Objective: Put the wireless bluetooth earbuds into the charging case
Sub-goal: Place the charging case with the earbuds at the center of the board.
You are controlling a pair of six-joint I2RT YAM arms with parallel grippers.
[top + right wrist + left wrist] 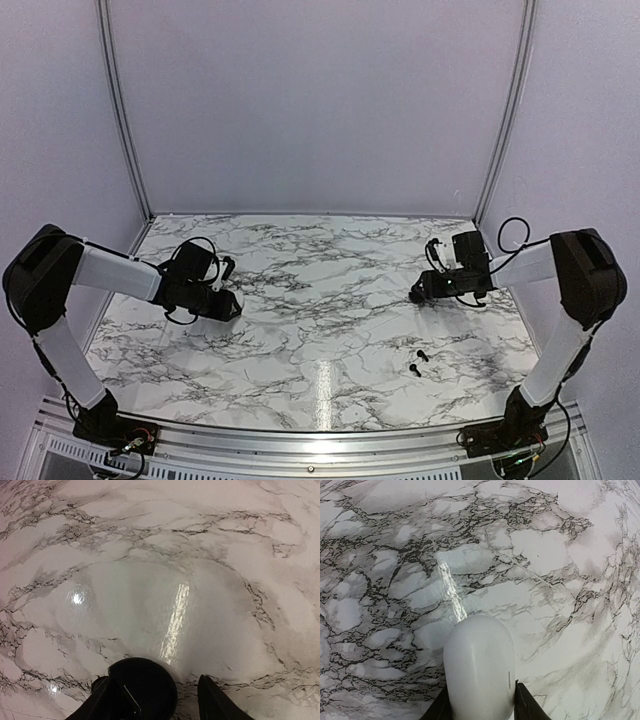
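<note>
Left wrist: white case (479, 655) inside claw (482, 695)

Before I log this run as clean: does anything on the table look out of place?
Two black earbuds lie loose on the table, far from both cases: white case in left jaws, black case between right jaws.

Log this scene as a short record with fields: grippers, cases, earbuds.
left gripper: shut on the white case, a finger at each side
right gripper: open; black case against one finger, gap to the other
earbuds in view: only two black earbuds, loose on the table near the right arm's base
</note>
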